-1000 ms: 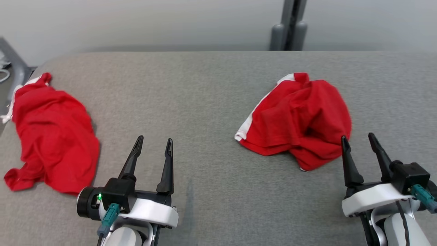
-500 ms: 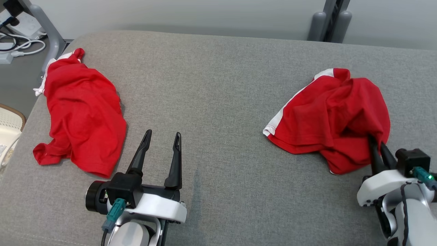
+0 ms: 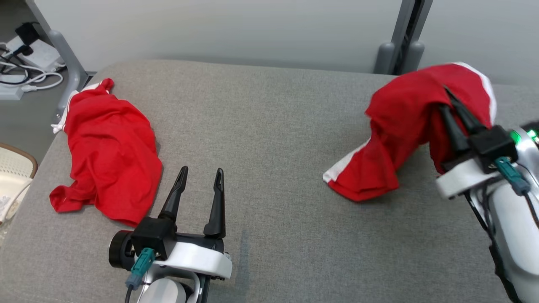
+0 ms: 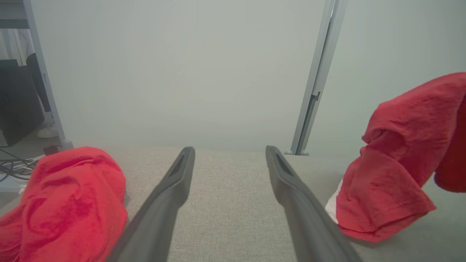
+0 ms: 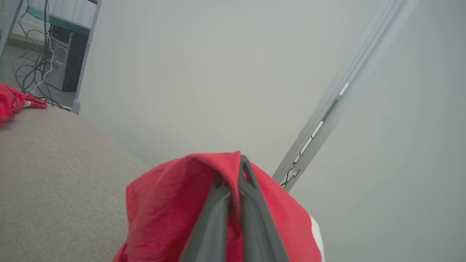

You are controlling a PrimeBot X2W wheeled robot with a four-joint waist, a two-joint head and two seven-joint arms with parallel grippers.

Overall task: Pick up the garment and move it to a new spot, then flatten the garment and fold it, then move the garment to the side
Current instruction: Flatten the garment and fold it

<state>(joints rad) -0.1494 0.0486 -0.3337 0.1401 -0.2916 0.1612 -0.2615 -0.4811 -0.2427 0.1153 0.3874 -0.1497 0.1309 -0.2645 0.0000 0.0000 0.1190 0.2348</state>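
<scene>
Red garment [image 3: 404,126] hangs pinched in the right tool [image 3: 443,97], its lower end resting on the grey bench [image 3: 273,126]. The left tool [image 3: 201,169] is spread, empty. The other garment [image 3: 109,147] lies at the left end.

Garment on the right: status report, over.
Right claw shut on right garment, raised, lower end touching cushion. Left claw open, empty. Second garment lies far left, nothing in the way.

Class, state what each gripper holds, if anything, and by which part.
The right gripper is shut on the right-hand red garment, pinching a fold at its raised top; its lower end rests on the cushion. The left gripper, jaws open, holds nothing.
</scene>
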